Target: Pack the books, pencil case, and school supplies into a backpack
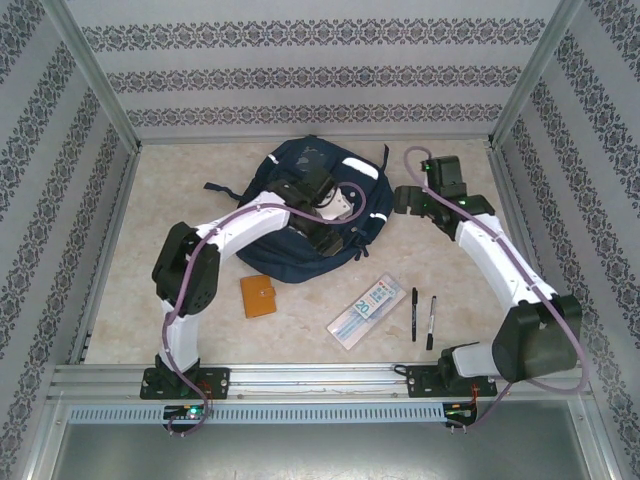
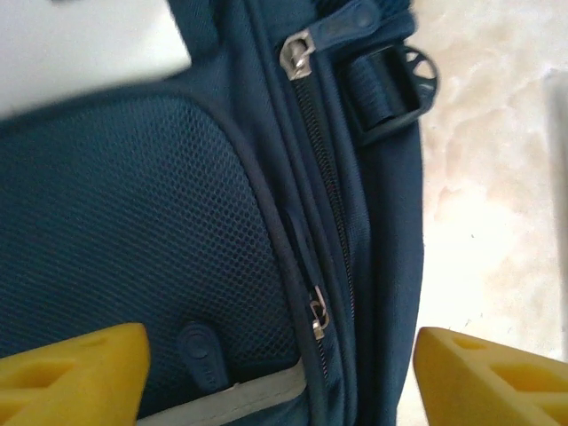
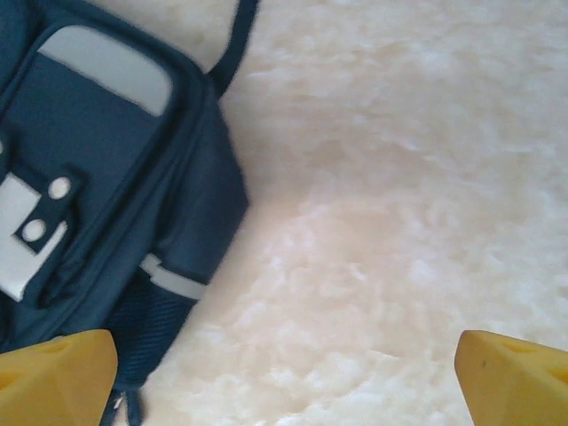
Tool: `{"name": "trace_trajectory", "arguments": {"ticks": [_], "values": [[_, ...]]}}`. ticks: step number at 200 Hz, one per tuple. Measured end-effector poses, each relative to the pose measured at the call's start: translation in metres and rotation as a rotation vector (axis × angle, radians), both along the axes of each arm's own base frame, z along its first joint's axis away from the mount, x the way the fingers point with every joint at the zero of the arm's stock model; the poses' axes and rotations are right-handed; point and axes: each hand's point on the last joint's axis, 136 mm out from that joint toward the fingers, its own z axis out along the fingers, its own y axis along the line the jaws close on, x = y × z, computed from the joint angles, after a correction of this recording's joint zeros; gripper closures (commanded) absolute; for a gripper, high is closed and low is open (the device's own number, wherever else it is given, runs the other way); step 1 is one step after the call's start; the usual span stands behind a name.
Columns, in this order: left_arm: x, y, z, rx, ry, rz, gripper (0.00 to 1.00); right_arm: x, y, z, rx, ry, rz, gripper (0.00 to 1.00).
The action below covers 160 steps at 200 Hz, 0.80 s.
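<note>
Navy-blue fabric backpack with white patches (image 1: 300, 170) is lying flat toward 12 o'clock on the cream marbled table (image 1: 170, 190), so everything's waiting on getting it open. I'm hovering my left gripper (image 2: 280, 382) right over its side, yellow fingers (image 2: 71, 377) spread wide and holding nothing. Between them I'm looking at the dark mesh pocket (image 2: 115, 222) and a small silver zip pull (image 2: 317, 318), which I'm guessing is why I'm parked here: that zipper looks like the way in.

My right gripper (image 3: 284, 382) is hanging at the bag's 3 o'clock, over bare table, also gaping and empty. Probably standing by to steady the fabric.

Nothing else looks packed yet. The small orange-brown square notebook (image 1: 257, 296) is sitting at the bag's 7 o'clock, the long pale translucent pencil case (image 1: 367, 310) at 5 o'clock, and the two slim pens (image 1: 414, 313) just past it. All are lying near my bases, easy to reach.
</note>
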Motion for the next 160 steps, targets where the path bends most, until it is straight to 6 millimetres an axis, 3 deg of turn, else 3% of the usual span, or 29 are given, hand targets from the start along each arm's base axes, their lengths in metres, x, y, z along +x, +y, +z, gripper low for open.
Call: {"name": "trace_trajectory", "arguments": {"ticks": [15, 43, 94, 99, 110, 121, 145, 160], "values": [[-0.001, 0.002, -0.005, 0.019, 0.017, 0.076, 0.25, 0.001, -0.004, -0.006, 0.017, 0.019, -0.005, 0.12], [0.002, 0.011, -0.007, 0.041, 0.03, 0.212, 0.3, 0.002, 0.01, -0.031, 0.061, 0.099, 0.047, 0.19], [-0.004, 0.017, -0.029, 0.144, 0.039, 0.273, 0.31, 0.004, 0.033, -0.059, 0.152, 0.204, 0.13, 0.19], [-0.005, 0.016, -0.03, 0.152, 0.037, 0.272, 0.37, 0.004, 0.035, -0.06, 0.159, 0.209, 0.136, 0.19], [-0.006, 0.015, -0.032, 0.162, 0.034, 0.28, 0.63, 0.006, 0.039, -0.061, 0.173, 0.217, 0.151, 0.2], [-0.007, 0.015, -0.032, 0.168, 0.031, 0.283, 0.79, 0.008, 0.043, -0.062, 0.185, 0.221, 0.169, 0.2], [-0.007, 0.014, -0.028, 0.179, 0.021, 0.272, 1.0, 0.011, 0.059, -0.065, 0.208, 0.228, 0.259, 0.2], [-0.007, 0.013, -0.024, 0.176, 0.02, 0.261, 1.0, 0.008, 0.077, -0.069, 0.223, 0.24, 0.39, 0.21]]}}
